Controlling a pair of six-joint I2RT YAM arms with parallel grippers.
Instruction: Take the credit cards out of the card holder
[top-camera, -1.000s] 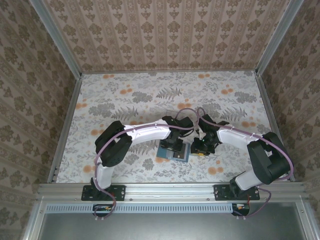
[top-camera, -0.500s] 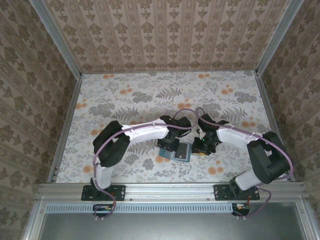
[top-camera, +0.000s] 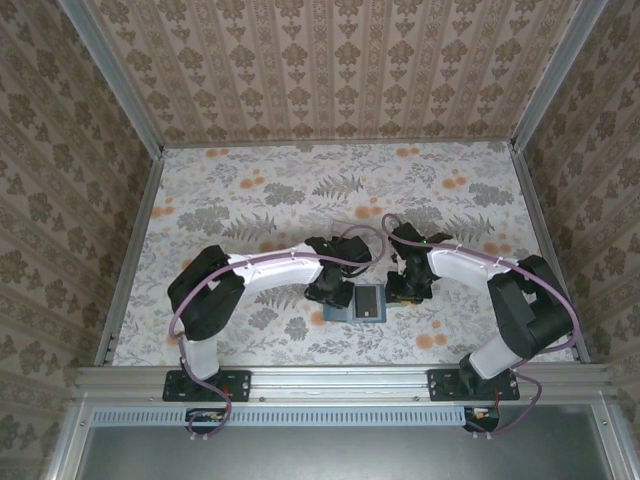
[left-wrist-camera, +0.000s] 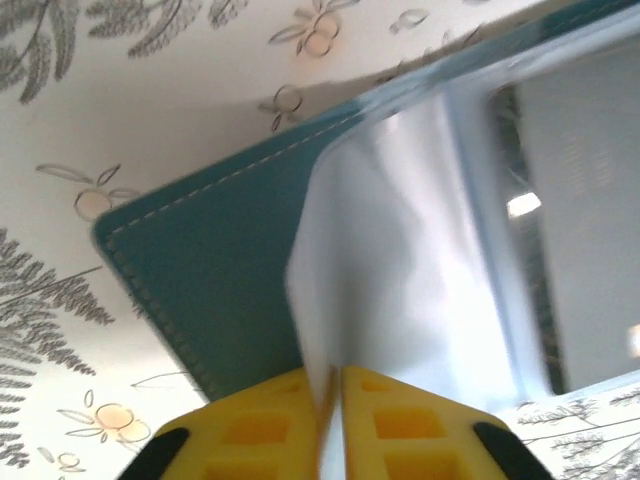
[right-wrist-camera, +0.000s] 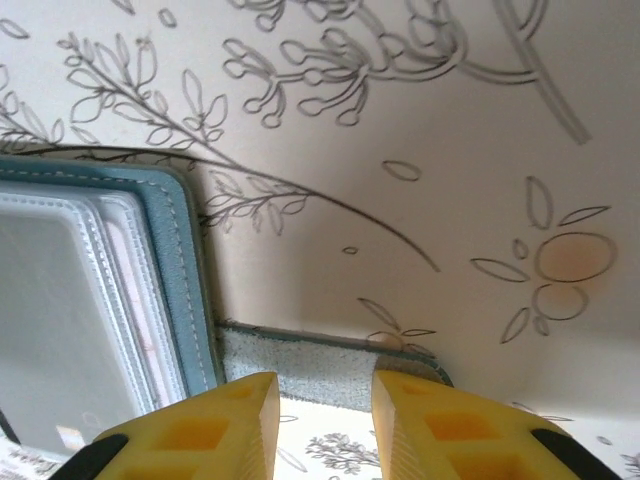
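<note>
The teal card holder lies open on the floral table between both grippers. A dark credit card shows inside it, and a pale pinkish card edge sits in its slots. My left gripper is shut on a thin clear plastic flap that rises from the holder, beside its teal cover. Seen from above, the left gripper is at the holder's left edge. My right gripper stands open over the holder's grey-blue tab; from above the right gripper is at the holder's right edge.
The holder lies near the front middle of the floral table. Patterned walls close off the back and sides, and a metal rail runs along the near edge.
My left gripper has closed on the clear flap and its arm has drawn back to the left. The holder has shifted slightly right. The right arm has hardly moved.
</note>
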